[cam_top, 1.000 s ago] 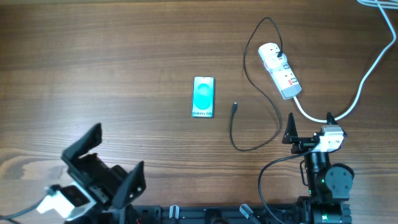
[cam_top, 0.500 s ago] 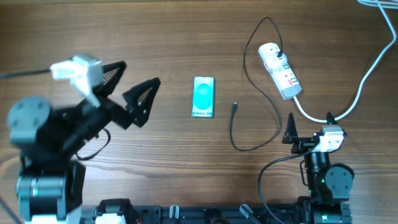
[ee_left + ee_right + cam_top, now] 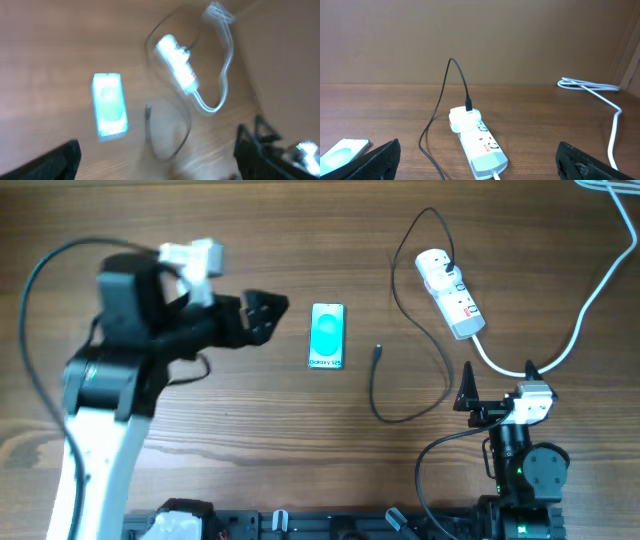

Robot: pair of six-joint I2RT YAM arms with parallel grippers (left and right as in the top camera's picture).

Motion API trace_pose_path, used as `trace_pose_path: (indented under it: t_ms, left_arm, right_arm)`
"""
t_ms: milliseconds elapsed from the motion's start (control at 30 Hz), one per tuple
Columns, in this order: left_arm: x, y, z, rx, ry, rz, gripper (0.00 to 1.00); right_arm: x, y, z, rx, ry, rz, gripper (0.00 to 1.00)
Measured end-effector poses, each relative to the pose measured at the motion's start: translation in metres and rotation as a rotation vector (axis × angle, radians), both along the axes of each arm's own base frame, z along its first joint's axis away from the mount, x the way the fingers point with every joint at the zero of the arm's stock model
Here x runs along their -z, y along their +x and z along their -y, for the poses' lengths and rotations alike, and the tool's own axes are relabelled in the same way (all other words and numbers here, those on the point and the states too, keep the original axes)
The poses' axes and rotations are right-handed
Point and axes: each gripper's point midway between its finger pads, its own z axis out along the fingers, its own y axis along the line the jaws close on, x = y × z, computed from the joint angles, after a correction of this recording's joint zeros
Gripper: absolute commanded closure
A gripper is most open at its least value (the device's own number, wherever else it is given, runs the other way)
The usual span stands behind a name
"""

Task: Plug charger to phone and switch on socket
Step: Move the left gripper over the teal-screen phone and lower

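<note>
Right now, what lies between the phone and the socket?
In the overhead view, the charger's plug tip lies loose beside the phone, unplugged, and its thin black cable crosses the stretch nearer the socket.

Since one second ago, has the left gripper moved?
Yes. The left gripper has swung away from the near table edge and rightward, ending just left of the phone, which stayed put.
</note>
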Motion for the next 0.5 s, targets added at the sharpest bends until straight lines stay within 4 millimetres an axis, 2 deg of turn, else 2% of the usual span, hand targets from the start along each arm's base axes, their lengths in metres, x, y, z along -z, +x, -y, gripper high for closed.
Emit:
trace_pose_path:
  t_ms: [100, 200, 400, 500]
  left_arm:
    - [0.033, 0.007, 0.014, -0.022, 0.218, -0.222, 0.00]
    - [0.056, 0.017, 0.022, -0.024, 0.370, -0.346, 0.00]
    - [0.116, 0.047, 0.048, 0.007, 0.496, -0.441, 0.00]
    - [0.128, 0.055, 0.061, 0.026, 0.500, -0.433, 0.00]
  right_arm:
    - [0.000, 0.000, 0.000, 0.000, 0.000, 0.000, 0.00]
    - [0.000, 0.000, 0.000, 0.000, 0.000, 0.000, 0.00]
    - [0.000, 0.000, 0.000, 0.000, -0.003, 0.000, 0.00]
    - [0.000, 0.000, 0.000, 0.000, -0.003, 0.000, 0.00]
